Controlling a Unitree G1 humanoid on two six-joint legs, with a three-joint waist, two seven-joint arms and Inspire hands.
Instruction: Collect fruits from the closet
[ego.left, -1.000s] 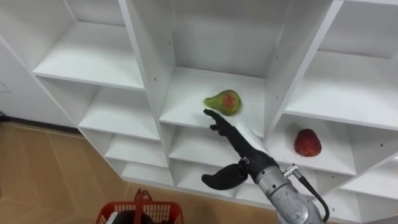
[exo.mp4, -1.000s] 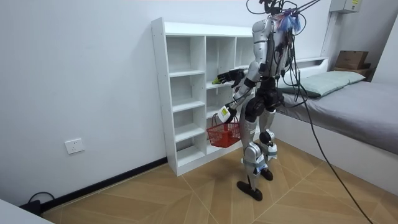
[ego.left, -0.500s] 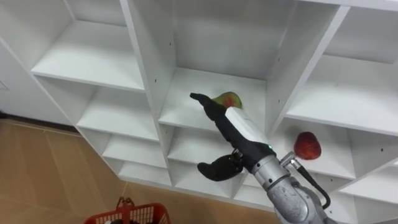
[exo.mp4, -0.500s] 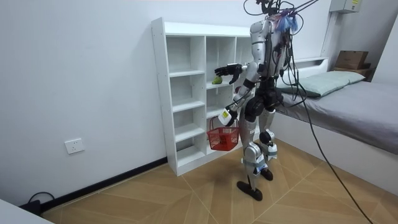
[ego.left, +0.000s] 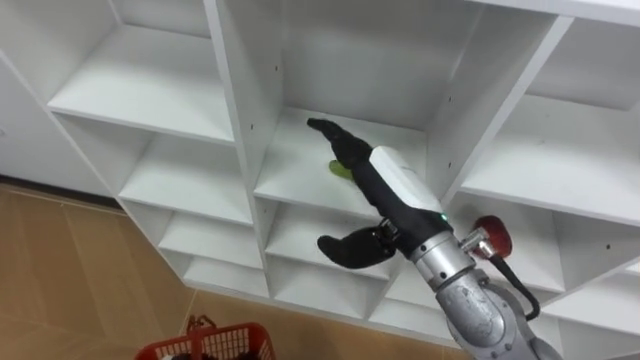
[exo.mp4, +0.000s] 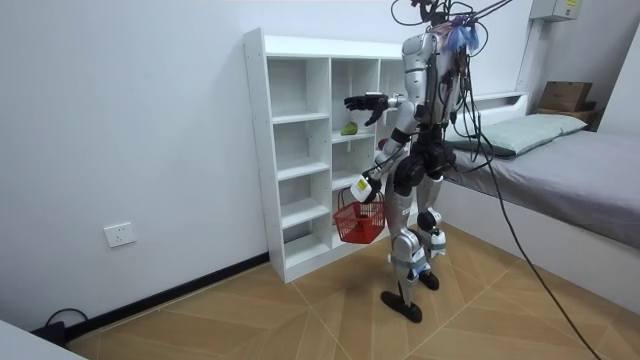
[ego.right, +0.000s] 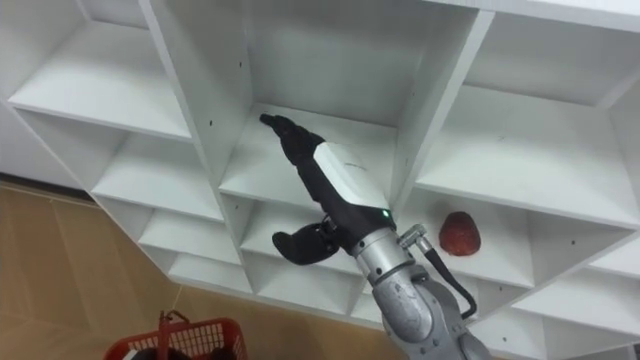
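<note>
Robot stands at a white closet (exo.mp4: 300, 150), right arm reaching into a middle compartment.
A red basket (exo.mp4: 360, 222) hangs from the left hand (exo.mp4: 362, 184); its hold cannot be told. The right hand (ego.left: 385, 185) stretches straight fingers (ego.left: 330, 135), holding nothing, over the green pear (ego.left: 339, 170) on the shelf. A red fruit (ego.right: 459, 232) lies one compartment right.

The right hand (ego.left: 385, 190) reaches flat into the middle bay of the closet (ego.left: 150, 100). White uprights (ego.left: 240, 90) hem it close on both sides, with open height above. The pear (ego.left: 340, 169) seems to sit just under the fingers (ego.left: 325, 128), mostly hidden. The red basket (ego.left: 235, 338) hangs from the left hand (exo.mp4: 361, 184), well below that shelf.
</note>
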